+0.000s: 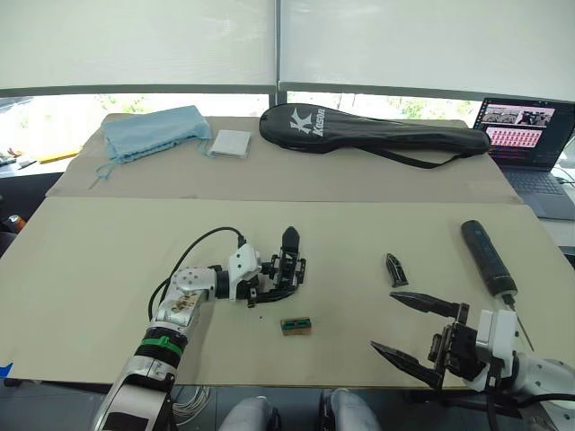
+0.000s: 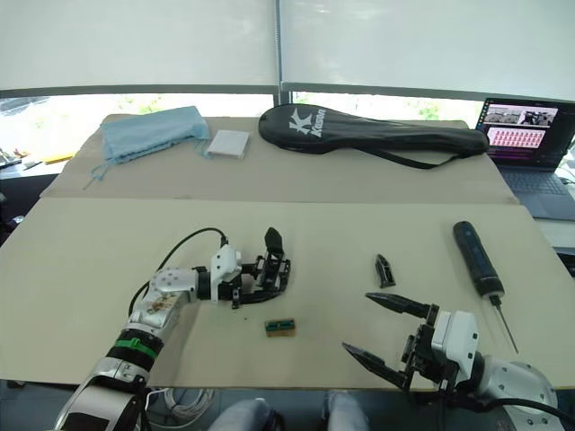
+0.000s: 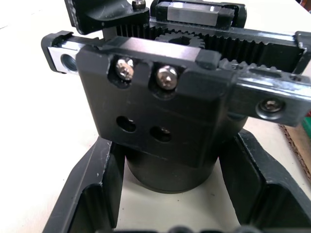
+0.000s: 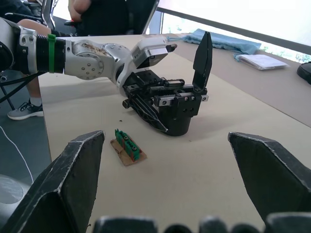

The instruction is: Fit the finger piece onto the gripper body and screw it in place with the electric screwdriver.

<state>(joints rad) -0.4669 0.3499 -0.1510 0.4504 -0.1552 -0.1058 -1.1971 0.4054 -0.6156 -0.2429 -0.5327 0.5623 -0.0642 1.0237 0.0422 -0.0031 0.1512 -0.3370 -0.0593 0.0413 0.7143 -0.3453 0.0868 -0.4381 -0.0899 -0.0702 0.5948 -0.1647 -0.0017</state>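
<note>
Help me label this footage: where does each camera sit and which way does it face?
Head eyes: look forward and down at the table; both arms show.
Left wrist: along the left pincer, close on the gripper body.
Right wrist: along the open right pincer toward the left arm.
Shared: the gripper body.

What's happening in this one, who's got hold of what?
The left claw is closed around the round base of the gripper body, holding it upright on the table with its one finger pointing up. The right claw is open and holds nothing, raised well above the table's near edge. The loose finger piece lies just beyond it, and the electric screwdriver lies untouched to its right. Nothing is fitted or screwed yet. A small green-and-tan box sits near the gripper body.
</note>
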